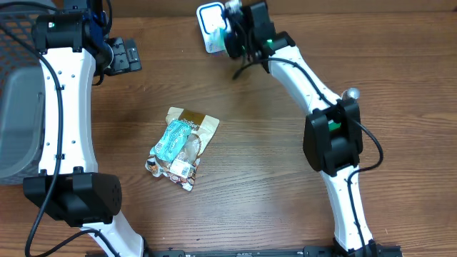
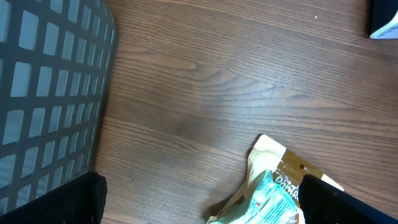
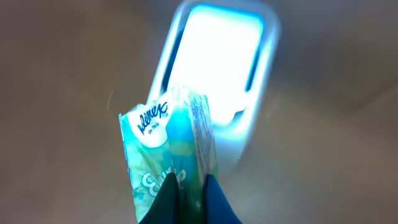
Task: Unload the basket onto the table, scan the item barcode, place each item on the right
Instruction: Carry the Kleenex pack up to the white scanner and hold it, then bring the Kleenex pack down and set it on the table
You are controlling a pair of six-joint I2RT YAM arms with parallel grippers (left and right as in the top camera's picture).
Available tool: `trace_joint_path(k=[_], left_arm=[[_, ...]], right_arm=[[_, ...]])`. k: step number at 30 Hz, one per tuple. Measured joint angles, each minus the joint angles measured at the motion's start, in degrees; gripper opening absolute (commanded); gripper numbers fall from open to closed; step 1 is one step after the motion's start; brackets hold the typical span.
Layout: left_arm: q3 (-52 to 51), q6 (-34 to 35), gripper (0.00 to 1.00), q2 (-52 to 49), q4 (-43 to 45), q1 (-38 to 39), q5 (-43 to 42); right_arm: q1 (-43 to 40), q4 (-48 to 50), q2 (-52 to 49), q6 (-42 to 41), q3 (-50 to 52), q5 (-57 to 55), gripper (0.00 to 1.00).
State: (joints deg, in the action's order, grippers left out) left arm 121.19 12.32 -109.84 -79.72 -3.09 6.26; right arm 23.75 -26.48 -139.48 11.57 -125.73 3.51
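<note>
- The table (image 1: 271, 178) carries everything we see; it is bare wood at the front, with the work going on at its far edge.
- A dark mesh basket (image 1: 18, 107) sits at the left edge, beside the left arm. We cannot see whether anything is in it.
- A pile (image 1: 182, 146) of crumpled packets lies mid-table, well apart from both sets of fingers.
- The scanner (image 1: 211, 25) stands at the far edge, its window lit bright white in the right wrist view.
- The pack (image 3: 165, 149) (a teal tissue pack, Kleenex by its label) is held upright just in front of that window, near it but not clearly touching.
- The right fingers (image 3: 219, 208) are pinched tight on the pack's lower edge, so the pack rises above them toward the scanner.
- The left fingers (image 2: 348, 202) stand wide with nothing between them, and the pile's top corner shows below.
- We judge the task well along: the item is picked and presented. We cannot tell whether its barcode faces the window, so a turn of the pack and a good read may be left.
</note>
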Motion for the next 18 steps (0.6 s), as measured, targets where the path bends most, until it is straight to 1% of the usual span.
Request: trace_joint_path(k=[6,8,10,12,15,18], left_arm=[[0.0,0.0,0.99,0.0,0.0,0.0,0.0],[0.0,0.0,1.00,0.0,0.0,0.0,0.0],[0.0,0.0,1.00,0.0,0.0,0.0,0.0],[0.0,0.0,1.00,0.0,0.0,0.0,0.0],[0.0,0.0,0.99,0.0,0.0,0.0,0.0],[0.0,0.0,1.00,0.0,0.0,0.0,0.0]], right_arm=[[5.2,13.4,0.8,1.7,-1.2,-16.8,0.04],[6.4,18.4,-0.4,2.6,-1.3,-22.3,0.04],[6.8,21.5,-2.8,3.9,-1.4,-26.7,0.04],[6.5,23.6,-6.4,5.5,-1.4,-30.0,0.04],[6.1,24.0,-10.5,7.6,-1.4,-32.3,0.04],[5.9,26.4,-12.6,8.8,-1.2,-33.6,0.04]])
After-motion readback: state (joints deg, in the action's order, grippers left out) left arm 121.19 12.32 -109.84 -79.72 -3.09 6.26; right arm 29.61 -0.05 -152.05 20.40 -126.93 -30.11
